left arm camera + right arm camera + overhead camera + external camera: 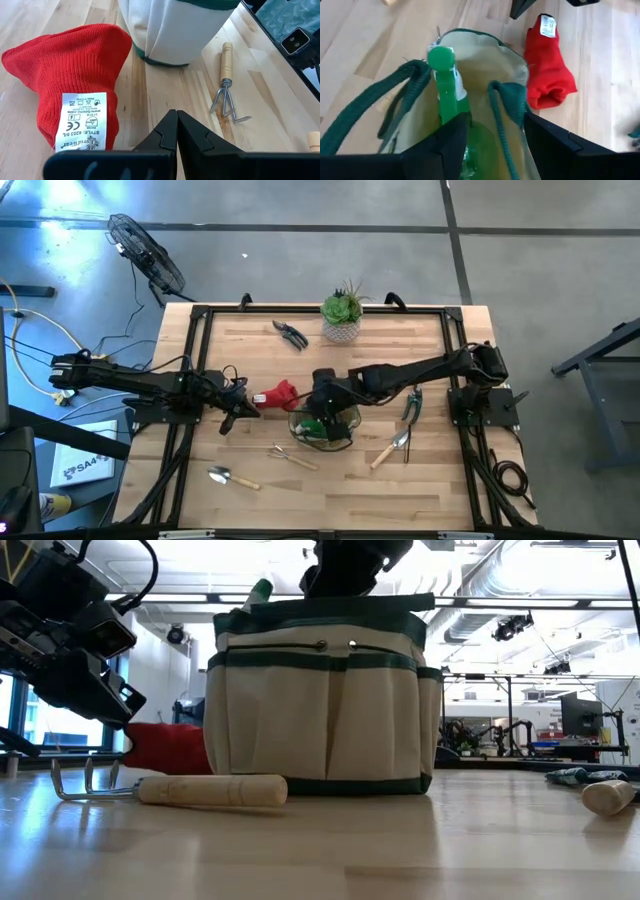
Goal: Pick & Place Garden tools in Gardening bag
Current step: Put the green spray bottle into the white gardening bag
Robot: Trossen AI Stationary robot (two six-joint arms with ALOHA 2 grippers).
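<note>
High view: the gardening bag [325, 425] is being seen at table centre, slightly toward 6 o'clock. The right gripper [322, 412] is being held over the bag's mouth; a green spray bottle [315, 423] is showing inside. The red glove [279, 394] is lying just at 9 o'clock of the bag, with the left gripper [238, 408] beside it, at its 8 o'clock. Pruning shears [291, 334] are lying at 12 o'clock near the potted succulent [342, 313]. A hand rake [291, 456], two trowels [232, 476] [390, 448] and a green-handled pruner [412, 404] are lying around the bag.

Low view: the bag is standing upright, rake in front, glove behind at 9 o'clock.

Left wrist view: left fingers [170, 135] are being pressed together, nothing between them, just short of the glove's label.

Right wrist view: right fingers [447, 145] are being held apart around the bottle's lower body inside the bag; contact cannot be told.
</note>
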